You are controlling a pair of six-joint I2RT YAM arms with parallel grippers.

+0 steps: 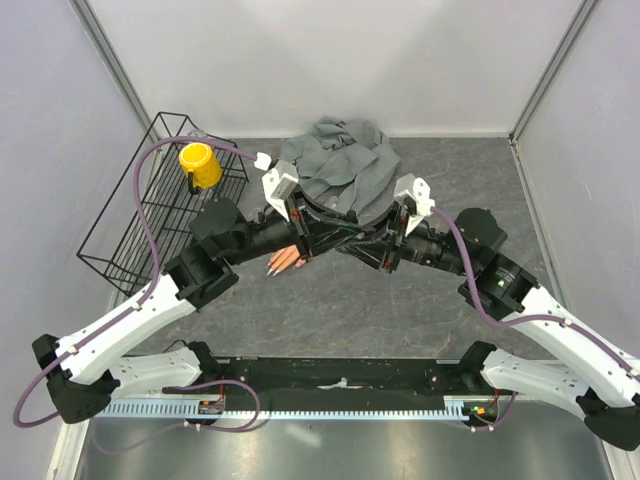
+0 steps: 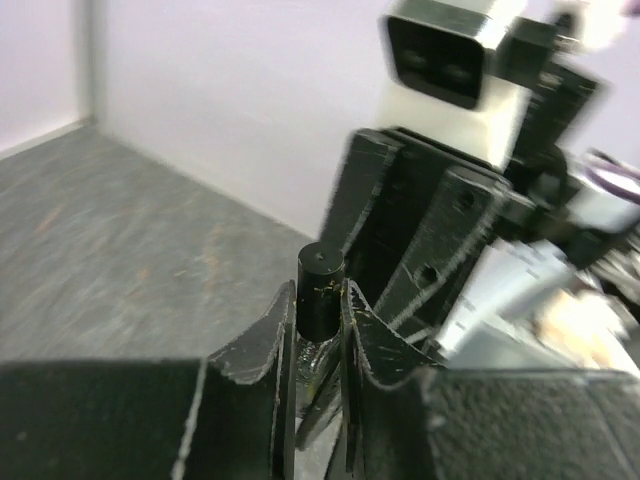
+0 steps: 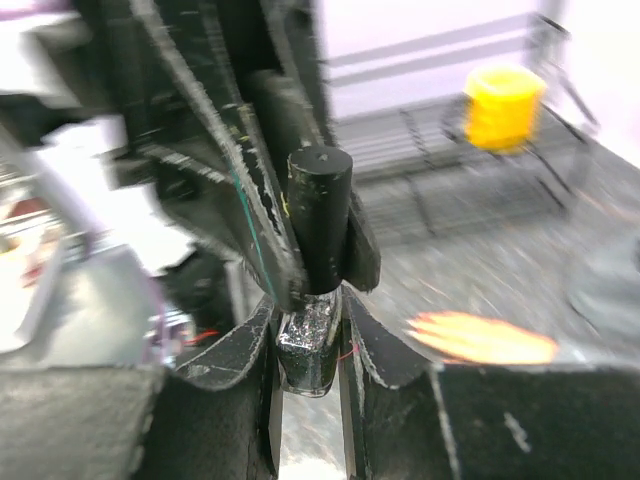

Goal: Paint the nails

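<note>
My right gripper (image 3: 308,310) is shut on the glittery dark glass body of a nail polish bottle (image 3: 308,352). The bottle's black cap (image 3: 320,215) points up, and my left gripper's jaws are shut on that cap (image 2: 321,285). Both grippers meet above the table's middle, left (image 1: 335,238) and right (image 1: 372,248). The peach mannequin hand (image 1: 285,260) lies under the left arm, and its grey sleeve (image 1: 340,170) is bunched behind. Its fingers (image 3: 480,338) show blurred beyond the bottle. The nails (image 1: 273,268) are tiny pale tips.
A black wire basket (image 1: 120,230) stands at the left wall with a yellow cup (image 1: 200,165) in it; the cup (image 3: 503,105) also shows in the right wrist view. White walls close the table's sides and back. A black rail (image 1: 340,375) runs along the near edge.
</note>
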